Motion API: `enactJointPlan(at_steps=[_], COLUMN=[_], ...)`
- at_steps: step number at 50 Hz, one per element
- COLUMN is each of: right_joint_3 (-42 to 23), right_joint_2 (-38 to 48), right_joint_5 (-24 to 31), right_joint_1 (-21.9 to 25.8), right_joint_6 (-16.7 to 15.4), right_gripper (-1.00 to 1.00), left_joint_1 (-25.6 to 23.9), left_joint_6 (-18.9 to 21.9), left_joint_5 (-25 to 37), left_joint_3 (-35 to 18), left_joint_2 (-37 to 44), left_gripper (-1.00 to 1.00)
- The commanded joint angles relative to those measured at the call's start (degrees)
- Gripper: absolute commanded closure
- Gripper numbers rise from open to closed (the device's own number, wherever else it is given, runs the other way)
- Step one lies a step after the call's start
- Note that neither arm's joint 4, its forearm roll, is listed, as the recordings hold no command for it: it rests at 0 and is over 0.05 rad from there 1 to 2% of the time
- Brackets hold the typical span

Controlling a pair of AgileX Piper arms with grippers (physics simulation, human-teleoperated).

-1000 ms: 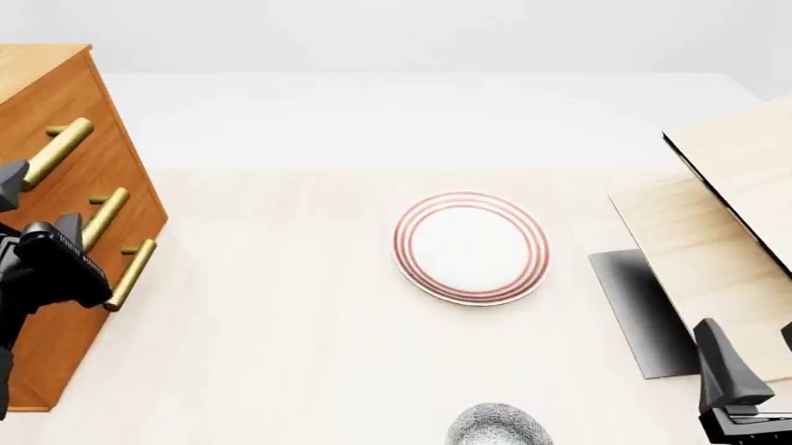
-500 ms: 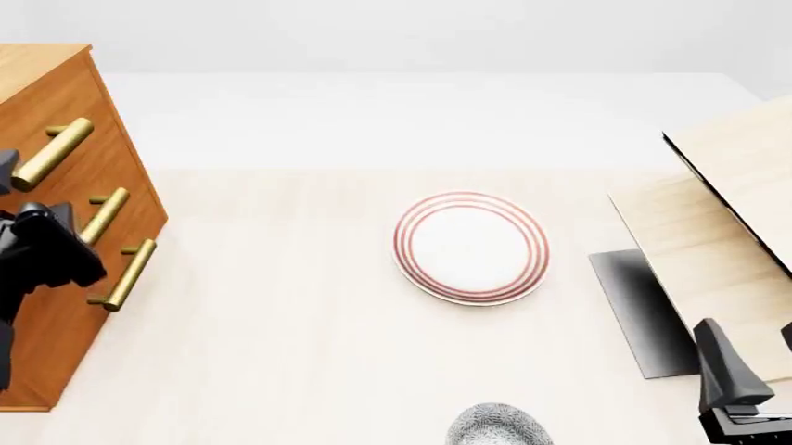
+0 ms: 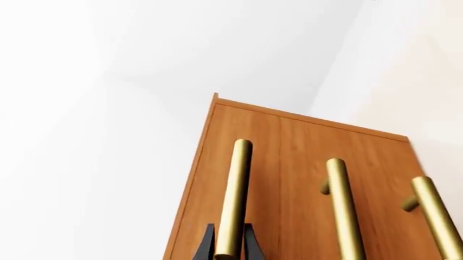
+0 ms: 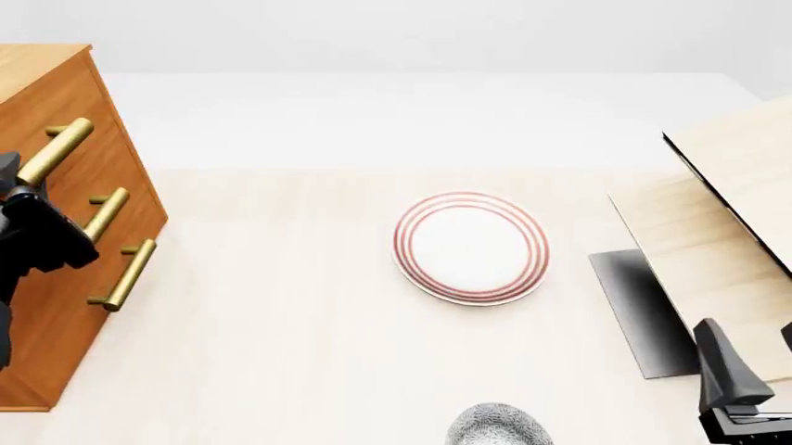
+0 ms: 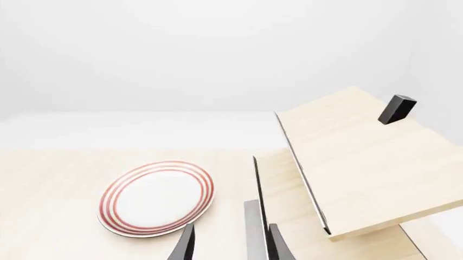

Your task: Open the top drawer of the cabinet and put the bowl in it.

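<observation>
Left wrist view: fingertips of left gripper (image 3: pixel 229 246) narrowly straddling top drawer's (image 3: pixel 217 179) brass handle (image 3: pixel 233 195), presumably for pulling, contact unclear; bowl (image 4: pixel 499 425) well apart from cabinet (image 4: pixel 74 232), beyond plate (image 4: pixel 472 247); right gripper (image 5: pixel 230 246) slightly parted, holding nothing.

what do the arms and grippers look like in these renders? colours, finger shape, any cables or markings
Both are black, no markings or cables visible. The left gripper shows two thin, dark, tapering fingers; in the front view its arm is a blocky black housing at the frame's left edge. The right gripper has flat, blade-like fingers, black outside and grey on the inner faces; the front view shows one pointed black finger on a boxy base.
</observation>
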Motion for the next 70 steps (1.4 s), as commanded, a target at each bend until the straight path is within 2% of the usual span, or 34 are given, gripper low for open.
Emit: enactJointPlan(at_steps=[1, 22, 33, 47, 56, 58, 70], right_joint_3=[0.04, 0.04, 0.04, 0.04, 0.04, 0.04, 0.04], right_joint_2=[-0.04, -0.04, -0.04, -0.04, -0.03, -0.03, -0.04], right_joint_5=[-0.01, -0.01, -0.01, -0.01, 0.0, 0.0, 0.0], right_joint_1=[0.01, 0.0, 0.0, -0.01, 0.0, 0.0, -0.02], right_joint_6=[-0.01, 0.0, 0.0, 0.0, -0.01, 0.0, 0.0], right_gripper=[-1.0, -1.0, -1.0, -1.0, -1.0, -1.0, -1.0], left_joint_1=[-0.68, -4.01, -6.33, -10.29, -12.28, -13.15, -14.43], left_joint_6=[0.3, 0.53, 1.85, 2.64, 3.39, 2.64, 3.52], left_joint_5=[-0.55, 2.87, 1.32, -0.2, -0.18, 1.44, -1.97], left_joint_3=[0.36, 3.78, 4.52, 2.78, 3.04, 2.58, 4.93], left_joint_2=[1.52, -8.09, -7.38, -4.71, -5.05, -6.73, -4.87], left_gripper=[1.0, 1.0, 1.0, 1.0, 1.0, 1.0, 1.0])
